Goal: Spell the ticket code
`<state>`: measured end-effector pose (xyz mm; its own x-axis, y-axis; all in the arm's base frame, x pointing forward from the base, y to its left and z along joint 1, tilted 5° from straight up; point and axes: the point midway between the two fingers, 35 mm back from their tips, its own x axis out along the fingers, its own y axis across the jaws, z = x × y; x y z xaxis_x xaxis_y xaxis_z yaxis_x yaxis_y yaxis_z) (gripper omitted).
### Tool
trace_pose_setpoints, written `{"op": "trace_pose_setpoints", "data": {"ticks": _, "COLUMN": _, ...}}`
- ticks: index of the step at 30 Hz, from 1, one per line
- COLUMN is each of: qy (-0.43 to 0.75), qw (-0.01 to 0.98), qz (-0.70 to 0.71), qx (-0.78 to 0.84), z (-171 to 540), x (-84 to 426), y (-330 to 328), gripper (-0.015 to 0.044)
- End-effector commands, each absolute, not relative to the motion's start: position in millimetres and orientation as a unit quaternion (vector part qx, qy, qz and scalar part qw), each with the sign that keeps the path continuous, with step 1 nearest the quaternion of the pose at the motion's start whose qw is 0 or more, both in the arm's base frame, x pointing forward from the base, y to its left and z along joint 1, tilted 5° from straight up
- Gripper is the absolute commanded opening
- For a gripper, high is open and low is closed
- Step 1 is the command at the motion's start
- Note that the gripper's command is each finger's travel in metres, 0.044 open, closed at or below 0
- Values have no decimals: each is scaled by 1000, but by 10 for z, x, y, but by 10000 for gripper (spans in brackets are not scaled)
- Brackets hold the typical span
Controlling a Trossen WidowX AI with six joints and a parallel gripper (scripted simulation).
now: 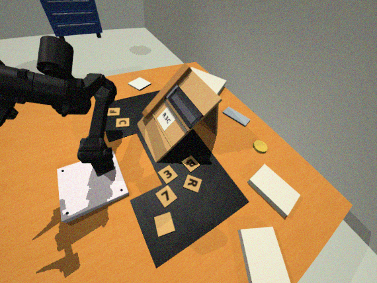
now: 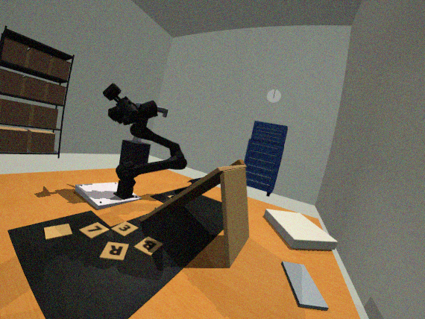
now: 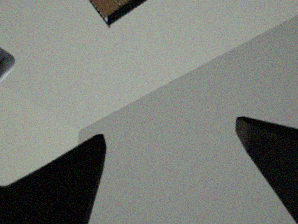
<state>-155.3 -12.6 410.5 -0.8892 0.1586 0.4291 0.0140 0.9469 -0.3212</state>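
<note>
1. From above, I see the ticket [image 1: 166, 119] reading R3C on the sloped wooden board [image 1: 150, 137] [image 2: 235, 212], its dark letter rail [image 1: 185, 106] holding no tile that I can make out. Tiles 3 [image 1: 167, 174] [image 2: 125, 228], R [image 1: 192, 183] [image 2: 115, 251], B [image 1: 190, 163] [image 2: 148, 245] and 7 [image 1: 166, 196] [image 2: 94, 230] lie on the black mat near the board's end; tiles F [image 1: 114, 111] and C [image 1: 122, 122] lie on its other side.
2. From the side, the black arm [image 2: 156, 165] stands on its white base plate [image 2: 87, 194], folded up above the orange worktop [image 2: 201, 294] [image 1: 36, 145].
3. At the wrist, the pincer [image 3: 171, 127] is spread wide, nothing between its tips, facing wall and floor.
</note>
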Motion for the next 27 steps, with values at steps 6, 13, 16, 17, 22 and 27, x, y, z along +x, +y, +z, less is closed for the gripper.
{"op": "trace_pose_setpoints", "data": {"ticks": 6, "qy": -970, "qw": 231, "qz": 63, "qx": 42, "z": 4110, "x": -1543, "y": -530, "gripper": 440}}
{"op": "trace_pose_setpoints", "data": {"ticks": 13, "qy": -931, "qw": 254, "qz": -156, "qx": 213, "z": 4000, "x": -1248, "y": -1311, "gripper": 440}}
{"op": "trace_pose_setpoints", "data": {"ticks": 16, "qy": -878, "qw": 291, "qz": -251, "qx": 285, "z": 3917, "x": -990, "y": -1617, "gripper": 440}}
{"op": "trace_pose_setpoints", "data": {"ticks": 17, "qy": -856, "qw": 306, "qz": -281, "qx": 308, "z": 3886, "x": -890, "y": -1705, "gripper": 440}}
{"op": "trace_pose_setpoints", "data": {"ticks": 22, "qy": -716, "qw": 406, "qz": -404, "qx": 400, "z": 3701, "x": -305, "y": -2029, "gripper": 440}}
{"op": "trace_pose_setpoints", "data": {"ticks": 27, "qy": -536, "qw": 533, "qz": -476, "qx": 449, "z": 3477, "x": 357, "y": -2121, "gripper": 440}}
